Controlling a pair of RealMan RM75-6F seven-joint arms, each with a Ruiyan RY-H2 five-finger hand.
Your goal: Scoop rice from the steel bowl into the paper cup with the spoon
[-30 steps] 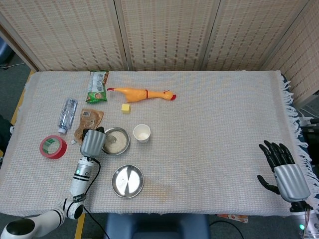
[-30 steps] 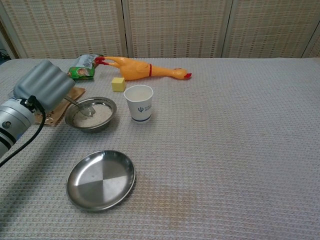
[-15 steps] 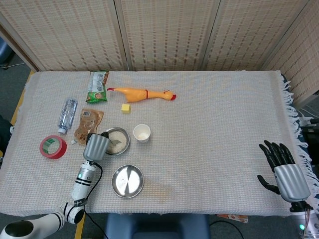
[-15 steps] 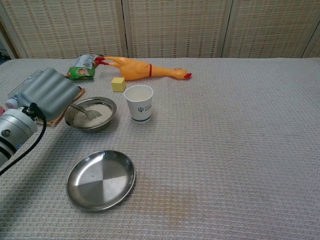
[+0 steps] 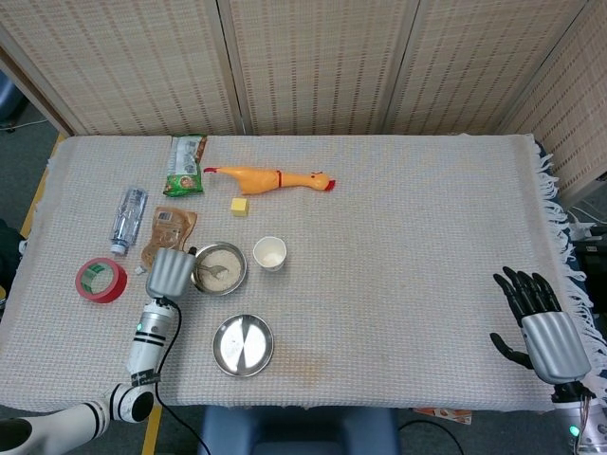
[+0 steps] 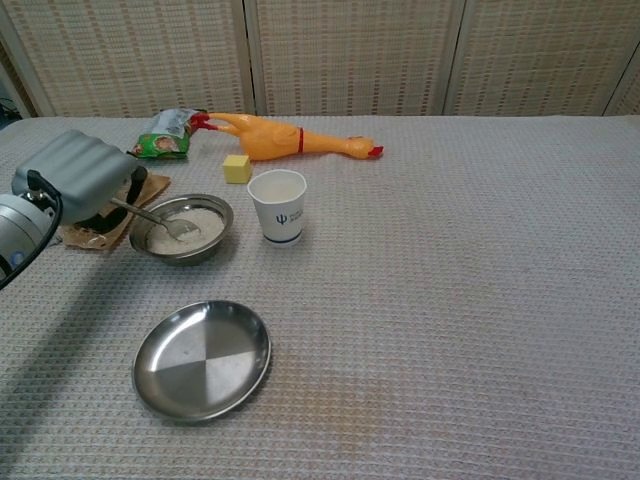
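Left hand [image 6: 75, 178] grips spoon [image 6: 160, 217] by handle, spoon bowl resting in rice inside steel bowl [image 6: 183, 228], toward tabletop's left edge, nearer front than back. Paper cup [image 6: 278, 205] upright just right of steel bowl, not touching. Empty steel plate [image 6: 203, 358] near front edge. Right hand [image 5: 541, 322] at front right corner, fingers spread, holding nothing

The grey left hand [image 6: 75, 178] hides its own fingers and the handle end of the metal spoon [image 6: 160, 221]. Behind it, the brown snack packet [image 6: 105, 228] is partly covered. The left forearm [image 6: 18, 235] is cut off by the chest view's edge.
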